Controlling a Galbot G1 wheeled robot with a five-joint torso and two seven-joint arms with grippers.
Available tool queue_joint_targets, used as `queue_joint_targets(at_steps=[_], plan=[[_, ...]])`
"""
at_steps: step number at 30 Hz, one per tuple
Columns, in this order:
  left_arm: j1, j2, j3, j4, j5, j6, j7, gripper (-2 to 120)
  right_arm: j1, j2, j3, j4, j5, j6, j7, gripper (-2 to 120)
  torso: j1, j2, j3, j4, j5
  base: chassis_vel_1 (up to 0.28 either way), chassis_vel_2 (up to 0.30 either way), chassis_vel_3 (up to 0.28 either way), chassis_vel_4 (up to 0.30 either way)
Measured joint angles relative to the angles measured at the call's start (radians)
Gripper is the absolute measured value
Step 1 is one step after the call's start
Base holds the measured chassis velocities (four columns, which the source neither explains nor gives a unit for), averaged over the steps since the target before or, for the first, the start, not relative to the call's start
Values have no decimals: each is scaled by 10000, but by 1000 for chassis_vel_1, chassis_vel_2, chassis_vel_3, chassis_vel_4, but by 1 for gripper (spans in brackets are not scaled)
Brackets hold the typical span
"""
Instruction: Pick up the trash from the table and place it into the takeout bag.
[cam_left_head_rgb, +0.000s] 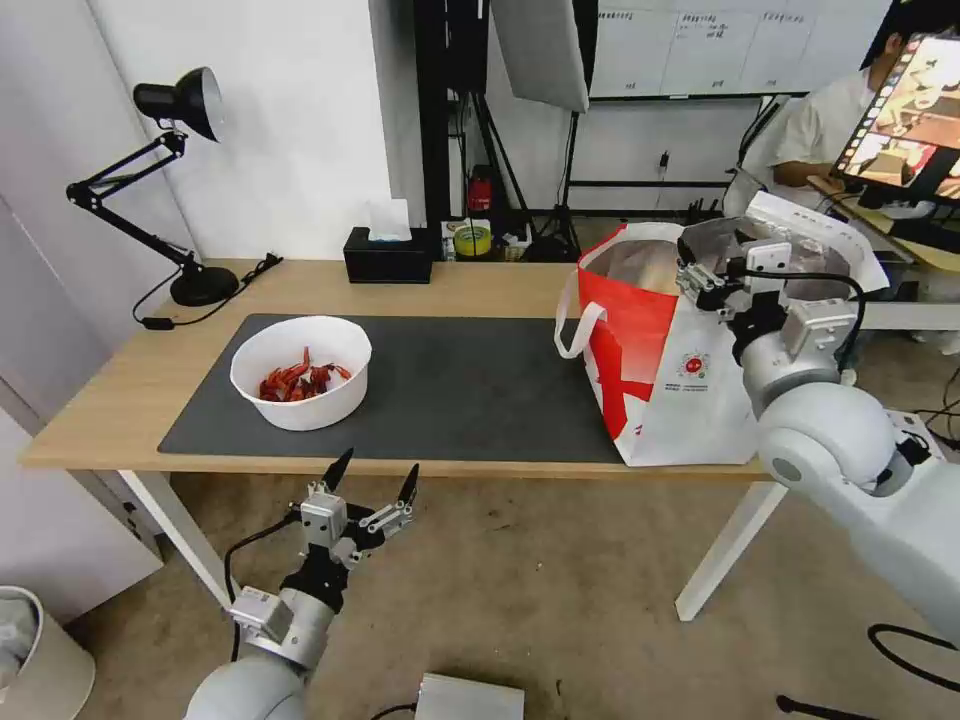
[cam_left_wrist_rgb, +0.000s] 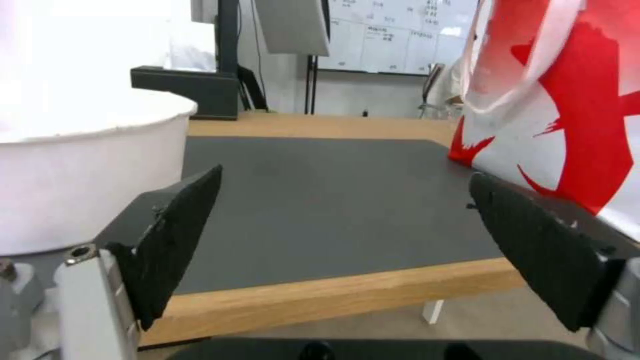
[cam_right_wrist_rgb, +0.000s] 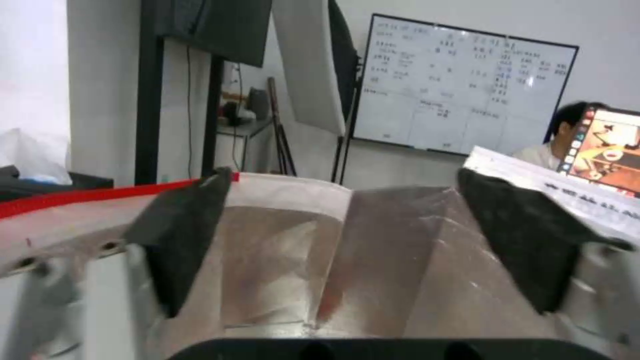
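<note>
On the left part of the dark mat of the table stands the trash, a white round bowl holding red shells. The white-and-red takeout bag stands upright at the table's right end, its silver-lined mouth open. My left gripper hovers open and empty just before the table's front edge, slightly right of the bowl, with the bag off to the other side. My right gripper is open above the bag's mouth, its fingers framing the foil lining with nothing between them.
A black tissue box and a black desk lamp stand along the table's back edge. A white bin sits on the floor at the left. A person sits at a screen behind the bag.
</note>
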Motion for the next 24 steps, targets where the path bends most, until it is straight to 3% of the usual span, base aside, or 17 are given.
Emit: queue_joint_targets(at_steps=[2, 9, 15, 17, 19, 24], plan=[[10, -27, 10, -7, 22, 0, 1, 100, -145, -80, 157, 125, 90, -1, -18, 98, 0, 0, 0, 0, 0, 0, 0, 0, 0], [25, -71, 17, -28, 67, 1, 2, 100, -160, -303, 319, 565, 1097, 336, -589, 100, 0, 0, 0, 0, -1, 0, 0, 0, 0], [-7, -70, -11, -35, 63, 0, 3, 100, -278, -426, 246, 1042, 2026, 950, -2098, 100, 0, 0, 0, 0, -2, 0, 0, 0, 0], [-16, -49, -71, -35, 32, 0, 3, 100, -433, -479, 53, 1176, 2094, 1324, -3362, 100, 0, 0, 0, 0, -1, 0, 0, 0, 0], [-16, -32, -107, -35, 21, 0, 2, 100, -512, -503, -44, 1265, 2097, 1368, -3897, 100, 0, 0, 0, 0, -1, 0, 0, 0, 0], [-35, 7, -175, -35, -12, 1, -15, 100, -930, -607, -275, 1475, 1960, 1297, -4513, 100, 0, 0, 0, 1, -2, 0, 0, 0, 0]])
